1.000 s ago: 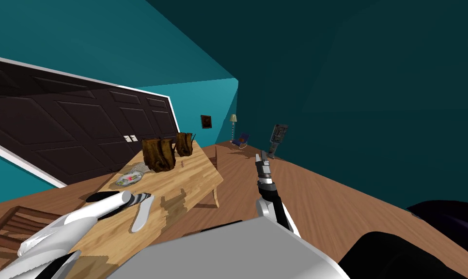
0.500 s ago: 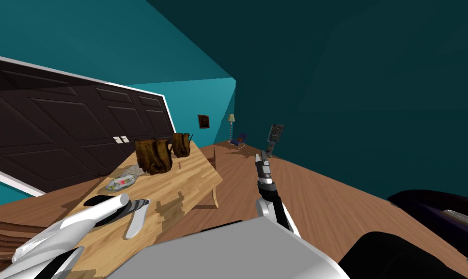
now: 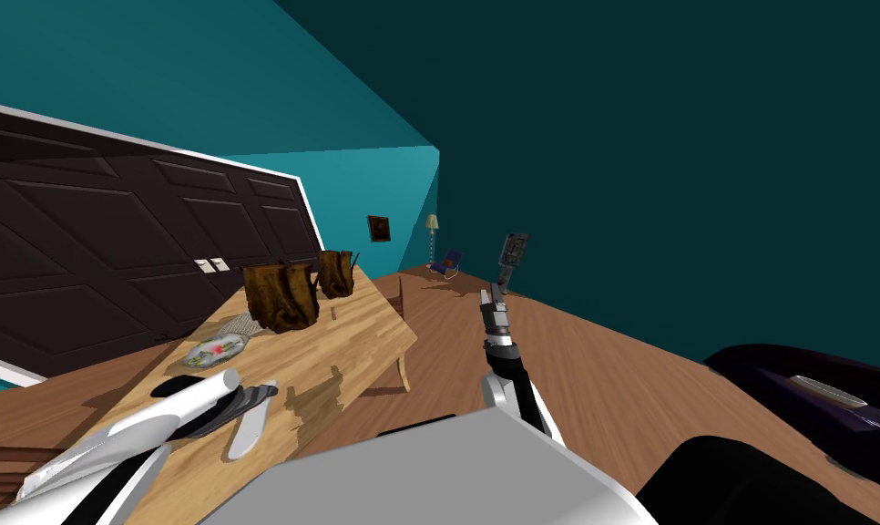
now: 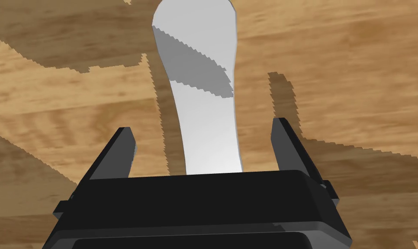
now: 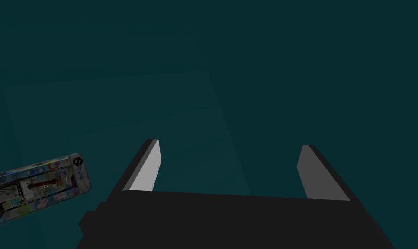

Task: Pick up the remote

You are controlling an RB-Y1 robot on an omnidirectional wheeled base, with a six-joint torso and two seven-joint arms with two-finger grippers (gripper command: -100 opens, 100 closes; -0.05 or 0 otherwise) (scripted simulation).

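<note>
White remote (image 4: 195, 43) lies on table (image 4: 342, 65) between spread fingers of left gripper (image 4: 202, 125), gaps both sides; right gripper (image 5: 229, 143) also spread.

Head camera, rolled, looks moderately down across the bench (image 3: 365, 319) and floor (image 3: 611, 383). Left wrist camera looks closely down on the same bench and remote (image 4: 204, 108); right wrist camera faces a wall (image 5: 247, 65).

Your worktop (image 3: 361, 333) is light wood grain, with its long side running away from you. At the near end a white remote (image 3: 246, 436) lies flat on it, with a patterned plate (image 3: 215, 349) beyond and a grey mesh piece (image 3: 238, 324) touching the plate. Further along stand a large brown stump (image 3: 281, 296) and a smaller stump (image 3: 335, 272).
</note>
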